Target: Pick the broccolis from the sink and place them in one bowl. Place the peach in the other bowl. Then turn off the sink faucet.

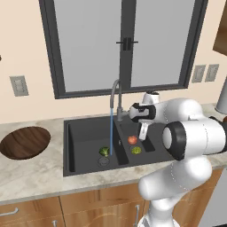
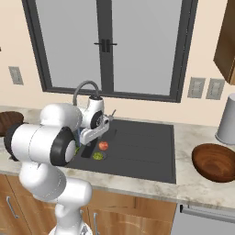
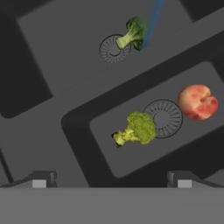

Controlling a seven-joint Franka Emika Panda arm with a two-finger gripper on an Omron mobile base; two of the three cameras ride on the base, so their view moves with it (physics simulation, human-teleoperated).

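The black sink (image 1: 82, 137) holds one broccoli (image 1: 104, 151) by the left basin's drain, under the running blue water stream (image 1: 111, 131). The second broccoli (image 1: 136, 150) and the red-orange peach (image 1: 132, 139) lie in the smaller right basin. In the hand view, the nearer broccoli (image 3: 136, 127) rests beside a round drain (image 3: 165, 117), the peach (image 3: 197, 101) lies past it, and the other broccoli (image 3: 132, 33) is farther off. My gripper (image 3: 111, 181) hangs open above the small basin, holding nothing, fingertips (image 3: 41, 179) wide apart. The grey gooseneck faucet (image 1: 116, 95) rises behind.
One brown wooden bowl (image 1: 25, 142) sits on the counter left of the sink, another (image 2: 215, 161) on the right. A grey cylinder (image 2: 227, 119) stands behind the right bowl. A window (image 1: 124, 44) fills the back wall.
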